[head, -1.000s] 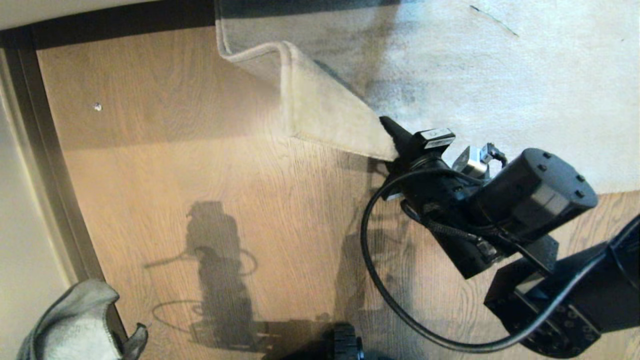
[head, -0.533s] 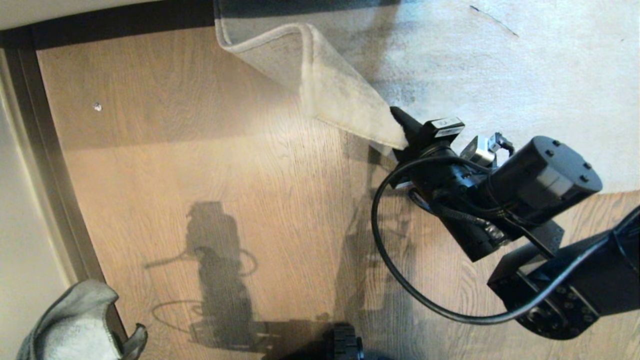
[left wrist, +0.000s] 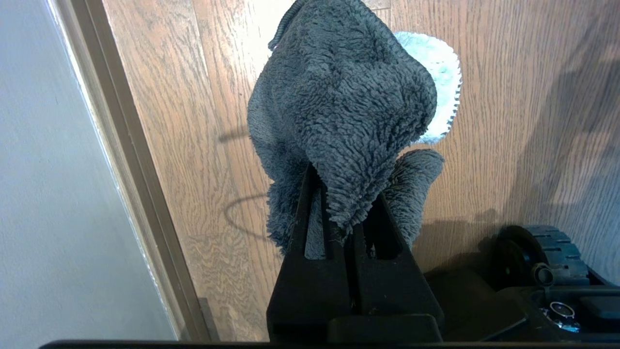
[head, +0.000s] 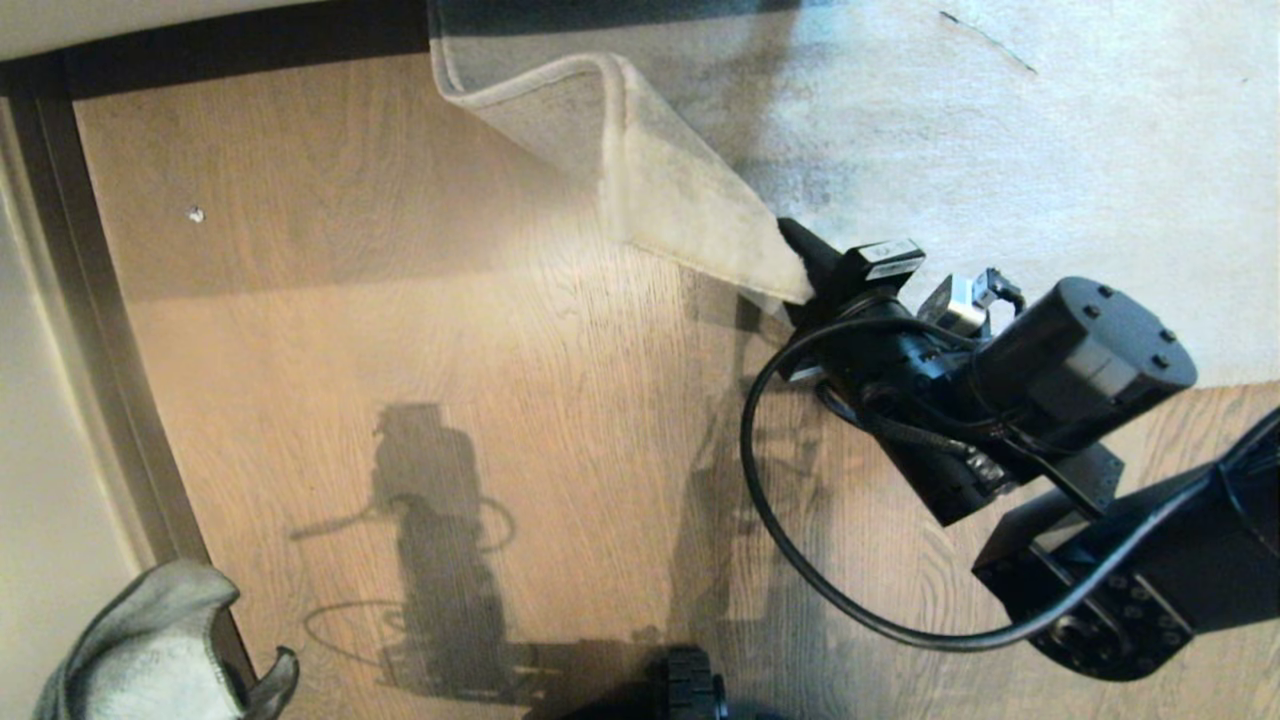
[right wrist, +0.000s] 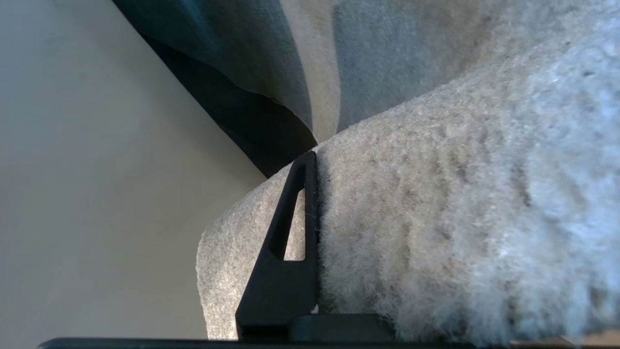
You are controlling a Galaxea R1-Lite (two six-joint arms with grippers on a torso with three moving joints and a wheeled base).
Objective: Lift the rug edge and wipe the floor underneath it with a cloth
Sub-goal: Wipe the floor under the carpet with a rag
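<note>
My right gripper (head: 800,262) clamped the rug edge (head: 690,215), corner lifted off the floor (head: 400,300), my left gripper (left wrist: 341,213) pinched tight on the cloth (left wrist: 339,111), parked high.

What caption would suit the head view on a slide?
Right tool holds the rug edge off the floor; cloth waits bottom left.

1. A pale wall (head: 40,420) runs along the left of the head view (it also fills one side of the left wrist view).
2. A small pale speck (head: 196,213) lies near that wall.
3. Dark shadows (head: 440,540) fall across the lower middle.
</note>
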